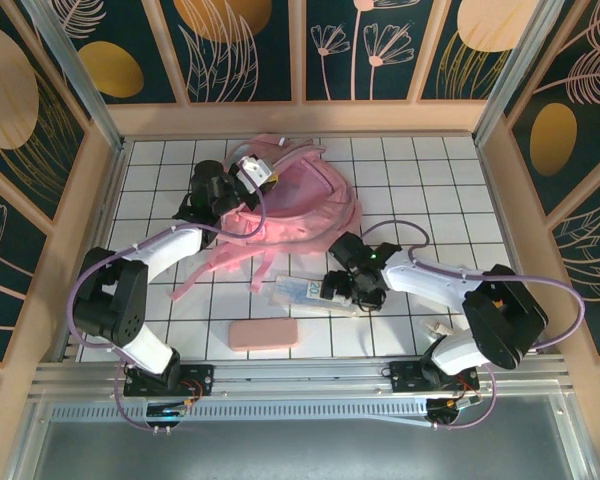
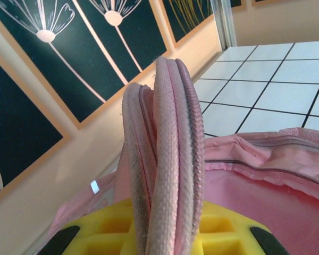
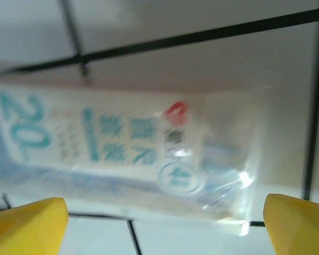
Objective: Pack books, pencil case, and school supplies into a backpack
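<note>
Counter (image 1: 430, 170): white tiles, floral walls around.
Left tool (image 1: 252, 170): clamped on backpack (image 1: 305, 195) rim.
Right tool (image 3: 165, 218): jaws wide apart, over packet (image 3: 111, 143) just before backpack.
Advice: straddle packet's width squarely, then close.

White tiled tabletop (image 1: 430, 190), dark grid lines, navy wall panels (image 1: 270, 70) — pale flower prints — wood-framed, metal front rail (image 1: 300, 375)

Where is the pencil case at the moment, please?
In the top view, the pencil case lies flat on the table near its front edge, left of centre, just nearer than the packet and apart from the backpack.
</note>
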Robot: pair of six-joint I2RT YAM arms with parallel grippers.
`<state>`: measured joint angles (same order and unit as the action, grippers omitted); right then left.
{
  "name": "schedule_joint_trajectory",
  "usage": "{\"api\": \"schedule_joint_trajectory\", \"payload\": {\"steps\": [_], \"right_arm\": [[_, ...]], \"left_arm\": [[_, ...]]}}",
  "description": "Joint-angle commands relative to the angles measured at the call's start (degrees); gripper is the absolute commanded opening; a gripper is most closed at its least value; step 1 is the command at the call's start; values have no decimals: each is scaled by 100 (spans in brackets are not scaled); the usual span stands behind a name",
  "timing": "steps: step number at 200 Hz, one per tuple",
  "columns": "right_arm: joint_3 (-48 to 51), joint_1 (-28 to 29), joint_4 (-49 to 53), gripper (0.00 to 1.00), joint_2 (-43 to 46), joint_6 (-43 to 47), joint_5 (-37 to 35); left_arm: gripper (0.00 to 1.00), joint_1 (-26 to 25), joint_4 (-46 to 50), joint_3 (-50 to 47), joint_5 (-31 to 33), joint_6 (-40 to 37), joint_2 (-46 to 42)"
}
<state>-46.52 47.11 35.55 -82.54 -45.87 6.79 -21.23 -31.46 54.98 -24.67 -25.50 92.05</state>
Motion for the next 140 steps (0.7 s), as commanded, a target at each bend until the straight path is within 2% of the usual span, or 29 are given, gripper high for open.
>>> {"api": "schedule_joint_trajectory", "payload": {"steps": [1, 21, 42, 65, 89, 120, 140], "right_arm": [[-635, 569, 49, 96, 54, 1195, 395], [-1095, 1234, -84, 95, -294, 2828, 707], [-1207, 2131, -383, 99, -645, 4889, 198], [-1046, 2232, -908, 99, -900, 6428, 736], [-1045, 2243, -1361, 99, -1089, 7207, 751], [-1065, 2249, -1710, 99, -1436, 7514, 1156], [-955, 2296, -1858, 99, -1638, 7615, 903]], "left_arm": [[0, 124, -957, 109, -769, -290, -362], [0, 231, -1002, 108, -1016, -286, -342], [0, 342, -1036, 109, -1292, -289, -294], [0, 418, -1090, -96, -1571, -224, -254], [0, 431, -955, -75, -1663, -171, -262], [0, 431, -924, -141, -1641, -131, -317], [0, 433, -885, -188, -1645, -153, -362]]}}
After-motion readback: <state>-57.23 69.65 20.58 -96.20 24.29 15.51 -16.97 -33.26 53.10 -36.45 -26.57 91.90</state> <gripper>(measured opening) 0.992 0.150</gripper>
